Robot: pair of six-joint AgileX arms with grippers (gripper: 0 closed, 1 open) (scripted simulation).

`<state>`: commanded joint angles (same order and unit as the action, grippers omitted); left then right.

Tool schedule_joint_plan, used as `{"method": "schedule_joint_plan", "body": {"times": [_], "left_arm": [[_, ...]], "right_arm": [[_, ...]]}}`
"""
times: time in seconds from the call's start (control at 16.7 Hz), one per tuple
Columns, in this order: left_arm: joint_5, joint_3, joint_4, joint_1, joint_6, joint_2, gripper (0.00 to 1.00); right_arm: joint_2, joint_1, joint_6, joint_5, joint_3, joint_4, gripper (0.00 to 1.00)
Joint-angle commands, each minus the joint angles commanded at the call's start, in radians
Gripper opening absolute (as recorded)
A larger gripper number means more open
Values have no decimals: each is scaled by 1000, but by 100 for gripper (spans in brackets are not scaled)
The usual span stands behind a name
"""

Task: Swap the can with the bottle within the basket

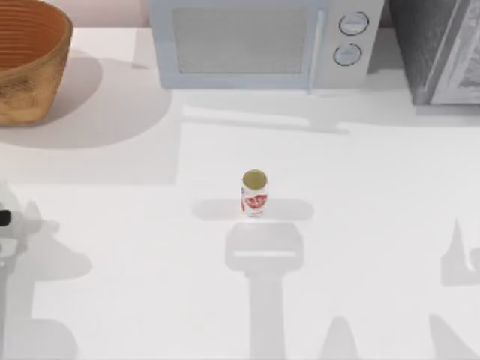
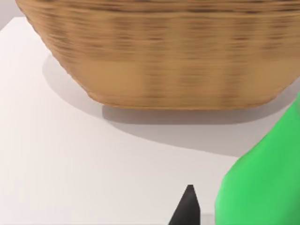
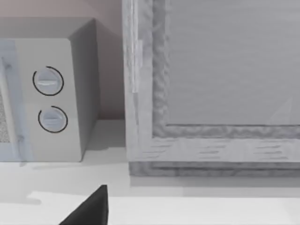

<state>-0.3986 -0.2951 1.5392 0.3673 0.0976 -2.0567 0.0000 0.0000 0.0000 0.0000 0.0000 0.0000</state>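
The can (image 1: pixel 255 193), white with red markings and a dull gold top, stands upright near the middle of the table, far from both arms. The wicker basket (image 1: pixel 30 67) sits at the back left corner; its woven outer wall (image 2: pixel 164 51) rises close ahead in the left wrist view. My left gripper (image 2: pixel 187 211) is low over the table in front of the basket, at the top view's left edge (image 1: pixel 9 225). The green bottle (image 2: pixel 262 178) looms right beside it; whether it is held I cannot tell. My right gripper (image 3: pixel 89 211) is parked at the right.
A white microwave (image 1: pixel 262 41) stands along the back edge, with its two dials (image 3: pixel 49 101) in the right wrist view. A grey cabinet (image 1: pixel 442 49) fills the back right corner. Open tabletop surrounds the can on all sides.
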Motion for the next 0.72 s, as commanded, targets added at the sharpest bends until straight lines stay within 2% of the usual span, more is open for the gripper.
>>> {"method": "schedule_joint_plan", "body": {"times": [0.54, 0.72], "left_arm": [[0, 1, 0, 1, 1, 1, 0], [20, -48, -42, 24, 6, 44, 0]], "right_arm": [[0, 0, 0, 0, 0, 0, 100], [0, 0, 0, 0, 0, 0, 100]]}}
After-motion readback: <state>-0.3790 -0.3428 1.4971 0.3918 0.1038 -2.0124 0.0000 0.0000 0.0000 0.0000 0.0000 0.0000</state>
